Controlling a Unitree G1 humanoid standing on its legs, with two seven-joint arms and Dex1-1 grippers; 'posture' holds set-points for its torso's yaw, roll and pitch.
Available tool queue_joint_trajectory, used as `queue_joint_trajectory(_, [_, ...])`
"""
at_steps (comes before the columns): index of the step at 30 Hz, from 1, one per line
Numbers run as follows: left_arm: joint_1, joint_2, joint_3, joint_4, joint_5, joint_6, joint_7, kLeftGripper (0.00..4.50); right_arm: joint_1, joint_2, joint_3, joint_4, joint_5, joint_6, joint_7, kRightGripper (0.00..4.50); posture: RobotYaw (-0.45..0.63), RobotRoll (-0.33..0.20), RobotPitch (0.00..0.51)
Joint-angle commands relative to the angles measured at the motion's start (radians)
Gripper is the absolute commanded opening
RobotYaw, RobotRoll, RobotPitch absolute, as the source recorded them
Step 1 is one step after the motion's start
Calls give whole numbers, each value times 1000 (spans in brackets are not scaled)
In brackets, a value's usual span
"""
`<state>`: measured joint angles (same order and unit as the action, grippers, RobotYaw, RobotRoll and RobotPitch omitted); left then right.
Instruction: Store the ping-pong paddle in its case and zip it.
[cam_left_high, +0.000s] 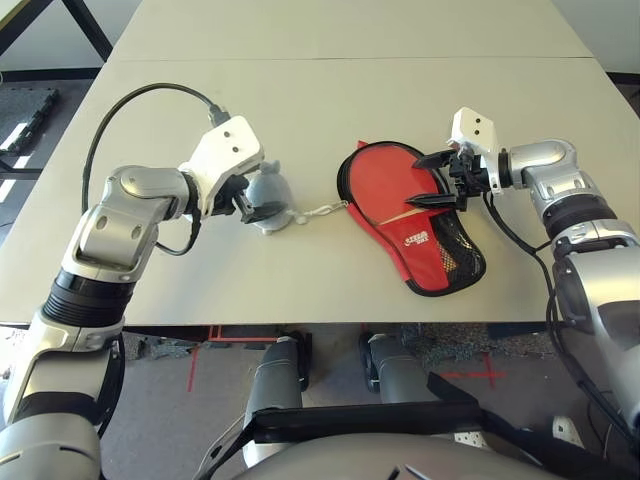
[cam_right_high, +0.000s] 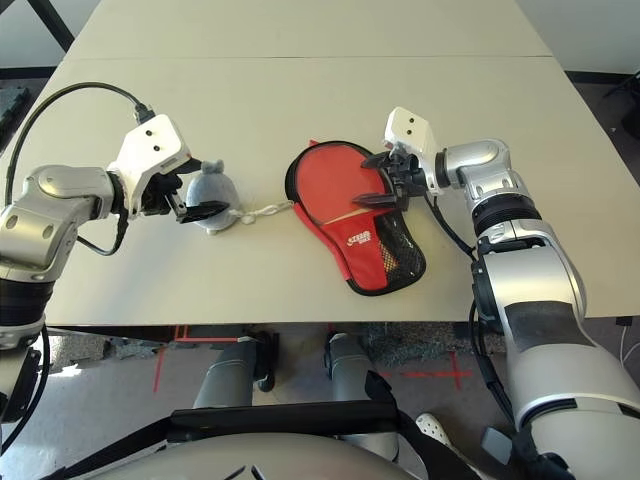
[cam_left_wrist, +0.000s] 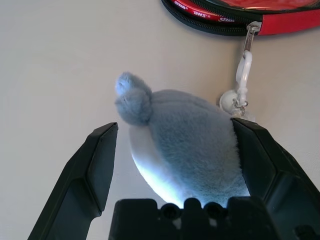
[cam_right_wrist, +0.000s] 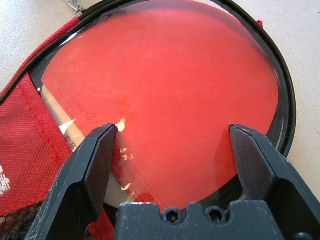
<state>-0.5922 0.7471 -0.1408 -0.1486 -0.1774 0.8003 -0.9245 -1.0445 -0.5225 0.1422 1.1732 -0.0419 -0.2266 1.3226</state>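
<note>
The red case (cam_left_high: 420, 240) lies flat mid-table, its black mesh pocket toward the front edge. The ping-pong paddle (cam_right_wrist: 165, 90) lies inside it, its red face showing within the black zipper rim through the cover's clear window. My right gripper (cam_left_high: 415, 182) hovers open just above that red face, one finger over each side of it. A grey soft lump (cam_left_high: 268, 192) hangs by a white cord (cam_left_high: 322, 211) from the zipper pull (cam_left_wrist: 248, 37). My left gripper (cam_left_high: 245, 200) is open with the lump between its fingers (cam_left_wrist: 100, 160), not squeezing it.
The case sits close to the table's front edge (cam_left_high: 300, 324). A seam (cam_left_high: 330, 58) between two tabletops runs across the far side. A black cable (cam_left_high: 130, 100) loops above my left forearm.
</note>
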Motion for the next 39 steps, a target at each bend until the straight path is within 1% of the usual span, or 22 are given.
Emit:
queue_joint_trajectory(1, [-16, -6, 11, -5, -35, 42, -3, 4500, 35, 1, 18, 21, -40, 0, -25, 4479, 57, 0, 239])
queue_joint_trajectory(2, [-17, -5, 11, -6, -41, 46, -3, 4500, 36, 1, 18, 21, -41, -1, -25, 4479, 57, 0, 239])
queue_joint_trajectory(5, [-27, -3, 16, -3, -57, 63, -2, 3908, 42, -4, 23, 24, -48, -10, -33, 4500, 56, 0, 238])
queue_joint_trajectory(6, [-30, -2, 17, -1, -61, 65, -1, 3594, 43, -5, 23, 24, -49, -12, -34, 4500, 56, 0, 238])
queue_joint_trajectory(9, [-43, 3, 18, 6, -72, 71, -1, 2399, 45, -6, 26, 24, -51, -15, -35, 4500, 56, 0, 237])
queue_joint_trajectory(14, [-53, 16, 4, 14, -81, 91, -15, 539, 52, -6, 31, 23, -57, -22, -41, 4500, 53, 0, 234])
queue_joint_trajectory(16, [-52, 21, -7, 14, -82, 93, -20, 25, 53, -6, 34, 22, -60, -26, -42, 4500, 51, 0, 234])
queue_joint_trajectory(20, [-58, 17, -20, 25, -74, 84, -16, 25, 54, -7, 36, 20, -63, -28, -45, 4500, 50, 0, 234])
queue_joint_trajectory(22, [-78, 5, -29, 54, -54, 57, -3, 25, 54, -8, 37, 19, -66, -29, -48, 4500, 46, 0, 235])
queue_joint_trajectory(27, [-169, -44, -69, 209, 43, -75, 62, 25, 60, -10, 37, 13, -71, -32, -48, 4500, 43, 0, 237])
queue_joint_trajectory(31, [-344, -158, -99, 502, 137, -240, 144, 25, 74, -11, 47, 1, -81, -39, -47, 4500, 30, 0, 242])
queue_joint_trajectory(34, [-444, -221, -103, 684, 179, -346, 176, 25, 82, -11, 50, -7, -83, -39, -49, 4500, 19, 0, 244])
queue_joint_trajectory(37, [-571, -298, -106, 926, 228, -482, 237, 25, 92, -10, 51, -20, -82, -37, -47, 4500, 4, 0, 247])
queue_joint_trajectory(39, [-633, -335, -102, 1055, 251, -555, 271, 25, 98, -11, 51, -28, -81, -34, -45, 4500, -2, 0, 248])
